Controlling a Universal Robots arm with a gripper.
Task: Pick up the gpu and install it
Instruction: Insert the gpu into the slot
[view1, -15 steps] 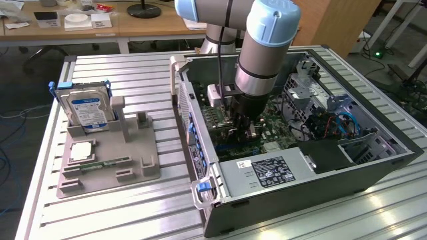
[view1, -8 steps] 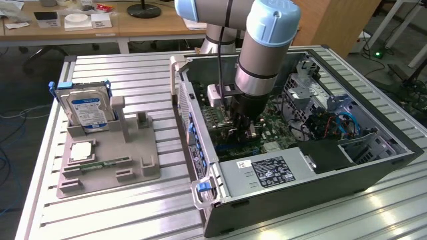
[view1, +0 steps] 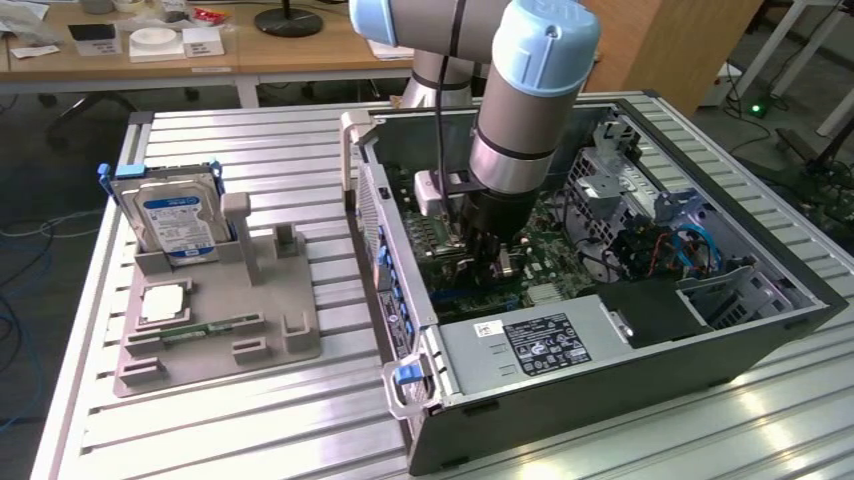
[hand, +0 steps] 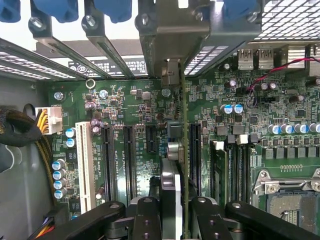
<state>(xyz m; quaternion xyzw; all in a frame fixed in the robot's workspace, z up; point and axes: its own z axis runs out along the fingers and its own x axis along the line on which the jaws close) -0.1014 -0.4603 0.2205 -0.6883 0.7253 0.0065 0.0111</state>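
A ribbed metal desk (view1: 240, 420) in a lab carries an open computer case (view1: 747, 330) and, well off to the exterior view's left of the end effector, a grey holder (view1: 214, 320) with a hard drive (view1: 178, 222) upright in it and a memory stick (view1: 200, 328) lying flat. In the exterior view the arm (view1: 534, 90) comes down steeply from above into the case, its wrist nearly vertical, and the end effector (view1: 483, 262) sits low over the motherboard (view1: 561, 270), with the power supply (view1: 534, 345) nearer the camera than it. The step in hand looks like the install itself: the card is already carried into the case and is being lined up with a slot. In the wrist view the end effector (hand: 177, 212) is pinching the gpu (hand: 183, 150), which is seen edge-on as a thin green line running away from the fingers (hand: 147, 215) toward the case's rear bracket openings (hand: 170, 30). The card hangs just above the board, between the black expansion slots (hand: 127, 160) on one side and the slot (hand: 196, 155) beside the memory sockets (hand: 235, 165); whether its edge has entered a slot cannot be told. Judging from this, seating it calls for a straight, square push with the end bracket meeting the rear opening, since any tilt could jam the connector.
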